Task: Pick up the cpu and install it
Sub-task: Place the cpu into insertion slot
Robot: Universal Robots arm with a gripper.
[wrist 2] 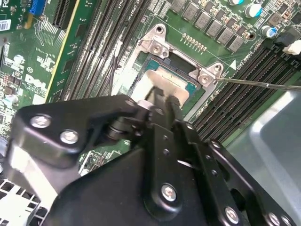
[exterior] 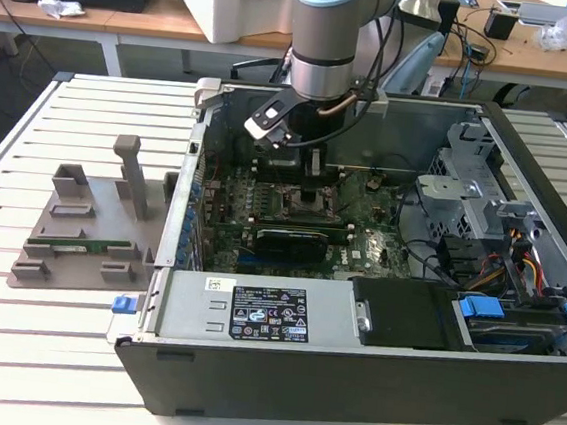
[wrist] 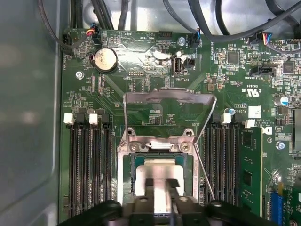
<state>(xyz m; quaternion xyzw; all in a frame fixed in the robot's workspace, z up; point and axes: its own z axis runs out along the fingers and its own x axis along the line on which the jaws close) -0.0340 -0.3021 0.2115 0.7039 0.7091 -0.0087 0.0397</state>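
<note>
The cpu point(wrist: 157, 170), a flat square chip with a silvery-white top, lies inside the black-framed socket point(wrist: 127, 175) on the green motherboard, a thin green rim showing around it. Its top also appears in the second wrist view as the cpu point(wrist 2: 162, 77). My gripper point(wrist: 161, 190) is directly over the near half of the chip, very close to its top, and its black body point(wrist 2: 164, 99) hides the rest. In the exterior view the gripper point(exterior: 310, 197) reaches down into the open computer case over the socket point(exterior: 299, 204). The socket's metal load plate point(wrist: 169, 96) stands raised.
A thin lever wire point(wrist: 204, 174) runs beside the socket. Memory slots flank it, with a green memory stick point(wrist: 249, 169) in one. A power supply point(exterior: 254, 312), drive cage point(exterior: 485, 202) and cables crowd the case. A grey fixture tray point(exterior: 81, 233) lies on the slatted table.
</note>
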